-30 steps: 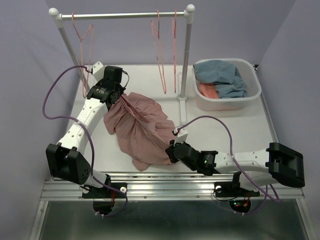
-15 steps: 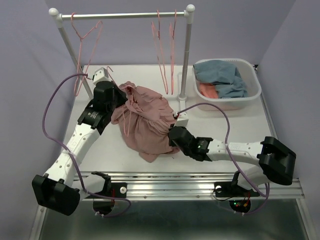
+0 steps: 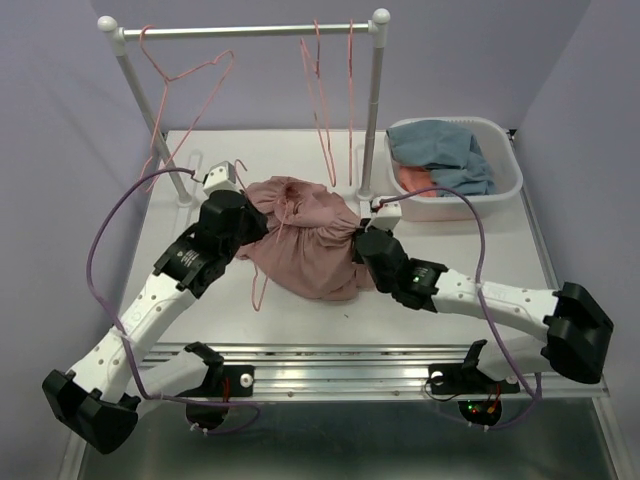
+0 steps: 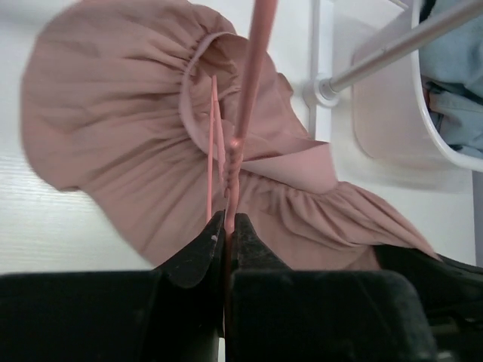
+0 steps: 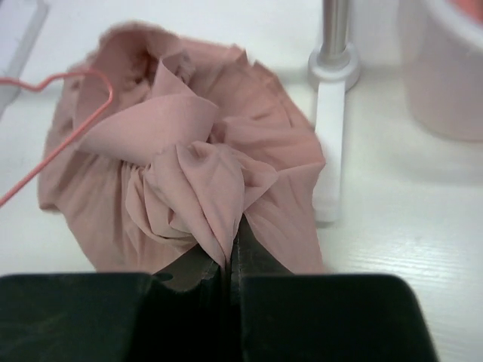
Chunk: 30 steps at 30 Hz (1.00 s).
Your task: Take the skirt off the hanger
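Top external: clothes [image 3: 440,150] in basket [image 3: 455,208]; skirt [image 3: 310,235] outside

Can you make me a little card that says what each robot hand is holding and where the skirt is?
Left gripper: jaws shut on the pink hanger
Right gripper: jaws shut on a fold of the skirt
Skirt: bunched up on the table, between the two grippers
Hanger: its wire is clear of the skirt's waist, so it is already out
Rail: spare hangers hang on it
Basket: holds blue and orange clothes
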Each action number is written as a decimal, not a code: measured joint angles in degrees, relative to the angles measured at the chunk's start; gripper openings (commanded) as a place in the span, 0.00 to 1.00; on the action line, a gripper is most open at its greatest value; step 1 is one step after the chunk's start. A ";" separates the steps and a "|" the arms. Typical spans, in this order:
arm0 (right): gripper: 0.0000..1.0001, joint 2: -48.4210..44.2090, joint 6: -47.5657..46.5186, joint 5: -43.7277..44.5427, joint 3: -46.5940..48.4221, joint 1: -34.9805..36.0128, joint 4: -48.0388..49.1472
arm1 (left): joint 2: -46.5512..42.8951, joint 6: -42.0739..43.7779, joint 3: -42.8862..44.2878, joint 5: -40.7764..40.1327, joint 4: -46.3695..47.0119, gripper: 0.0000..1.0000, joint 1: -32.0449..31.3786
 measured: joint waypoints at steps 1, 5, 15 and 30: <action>0.01 -2.23 -1.57 1.14 0.00 -0.02 0.07 | -0.79 -0.11 0.00 -1.16 -0.76 0.00 0.00; 0.01 -9.70 -8.26 5.31 1.20 -0.39 -0.20 | -3.50 -0.92 0.02 -6.49 -3.91 0.00 0.02; 0.01 -12.50 -26.69 17.33 18.03 -7.67 -0.11 | -2.89 -1.70 -0.04 -10.69 -5.31 0.00 0.02; 0.01 13.46 -48.46 8.70 72.85 -26.29 0.52 | -1.29 -1.64 -2.91 -10.69 -1.95 0.00 0.02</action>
